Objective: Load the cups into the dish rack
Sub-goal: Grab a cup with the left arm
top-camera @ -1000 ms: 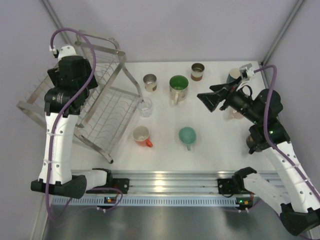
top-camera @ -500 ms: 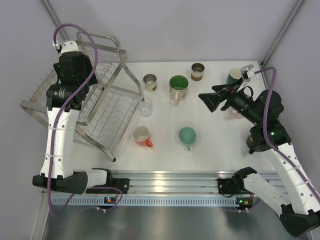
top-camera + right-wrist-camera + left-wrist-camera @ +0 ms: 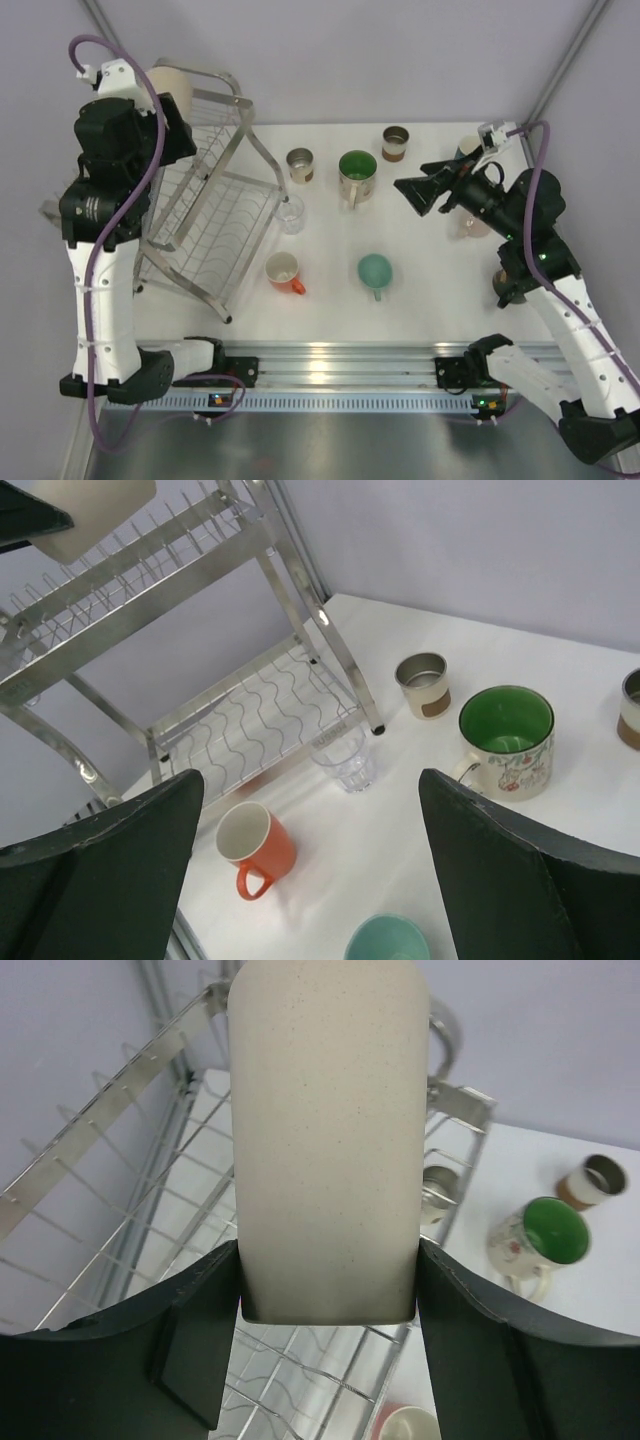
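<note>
Beige cup [image 3: 325,1110] sits clamped within left end effector [image 3: 327,1280].

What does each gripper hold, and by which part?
The left gripper clamps the beige cup by its two sides, at the end nearest the wrist; rim or base cannot be told. The right gripper is open and holds nothing.

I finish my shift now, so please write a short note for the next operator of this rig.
Left gripper: shut on the beige cup, held above the rack.
Right gripper: open, empty, above the table.
Done: no cup seen in the rack.
To do: seat the beige cup, then load the glass, orange mug, teal cup, green mug, steel cup and brown cup.
</note>
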You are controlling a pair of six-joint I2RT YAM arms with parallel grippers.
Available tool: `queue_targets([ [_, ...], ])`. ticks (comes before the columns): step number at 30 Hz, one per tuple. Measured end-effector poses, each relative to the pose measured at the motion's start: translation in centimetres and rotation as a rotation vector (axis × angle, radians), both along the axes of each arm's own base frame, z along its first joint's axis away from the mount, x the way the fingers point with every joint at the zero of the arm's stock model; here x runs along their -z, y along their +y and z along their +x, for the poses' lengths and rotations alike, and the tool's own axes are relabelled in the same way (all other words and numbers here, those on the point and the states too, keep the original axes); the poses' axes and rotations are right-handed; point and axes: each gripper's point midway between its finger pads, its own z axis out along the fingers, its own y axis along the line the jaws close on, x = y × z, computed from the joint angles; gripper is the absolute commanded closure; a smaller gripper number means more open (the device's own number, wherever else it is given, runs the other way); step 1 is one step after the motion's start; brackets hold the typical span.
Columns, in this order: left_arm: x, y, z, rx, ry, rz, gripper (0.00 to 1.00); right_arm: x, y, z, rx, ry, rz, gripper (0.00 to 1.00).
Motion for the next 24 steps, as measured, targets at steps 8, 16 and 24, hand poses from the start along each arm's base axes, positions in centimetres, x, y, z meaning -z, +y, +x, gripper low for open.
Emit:
queue_targets([
  [8, -6.0, -6.1, -3.3, 0.358, -0.171, -0.091, 1.00, -7.7, 0.7, -0.8, -0.073, -0.200, -0.030, 0.20],
  [16, -8.1, -14.4, -7.0, 0.848, -0.219, -0.304, 1.00, -11.2, 4.7, -1.1, -0.359, -0.271, -0.026, 0.32],
  [24, -3.1, -17.7, -7.2, 1.038, -0.020, -0.468, 1.00, -11.7, 7.1, 1.7, -0.471, -0.227, -0.006, 0.34],
])
